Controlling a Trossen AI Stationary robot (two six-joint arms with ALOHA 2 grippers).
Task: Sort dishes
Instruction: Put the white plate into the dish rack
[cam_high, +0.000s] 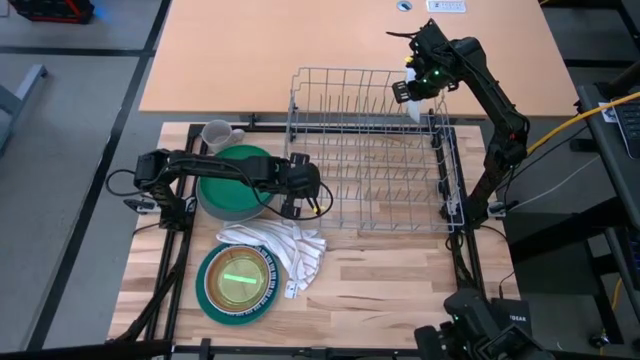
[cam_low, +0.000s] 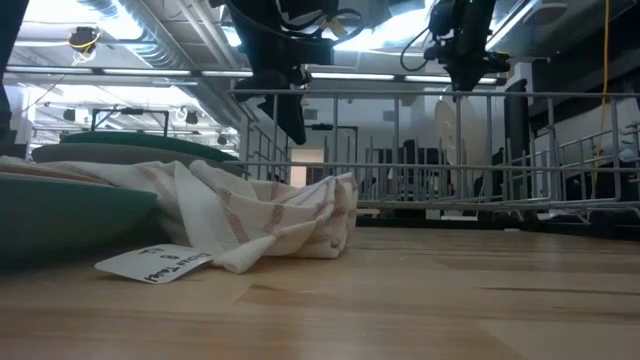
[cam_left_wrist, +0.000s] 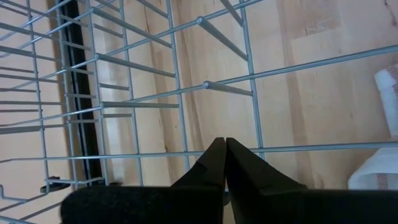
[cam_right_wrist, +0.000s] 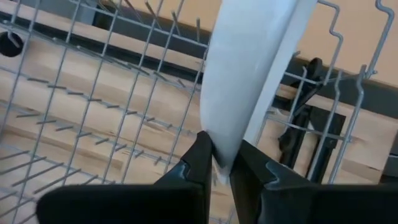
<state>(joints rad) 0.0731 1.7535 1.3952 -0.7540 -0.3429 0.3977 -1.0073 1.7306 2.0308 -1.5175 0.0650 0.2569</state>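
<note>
Right end effector (cam_right_wrist: 222, 163) pinches the white plate's (cam_right_wrist: 249, 68) rim, holding it upright above the wire rack's (cam_high: 370, 150) far corner.

Grey floor (cam_high: 60, 150) around a light wood table (cam_high: 400, 290) w/ a tan board (cam_high: 330, 50) behind; exposed ceiling ducts (cam_low: 150, 40), bright overhead lights.

A light wooden worktop (cam_high: 380, 270) carries everything. A grey wire rack (cam_high: 370, 160) stands on its far right part. On the left sit a grey mug (cam_high: 216, 134), a stack of large plates topped by a green one (cam_high: 225, 190), and nearer, a teal plate (cam_high: 237, 282) holding smaller dishes. A white striped cloth (cam_high: 285, 248) lies crumpled between the stacks and the rack.
</note>
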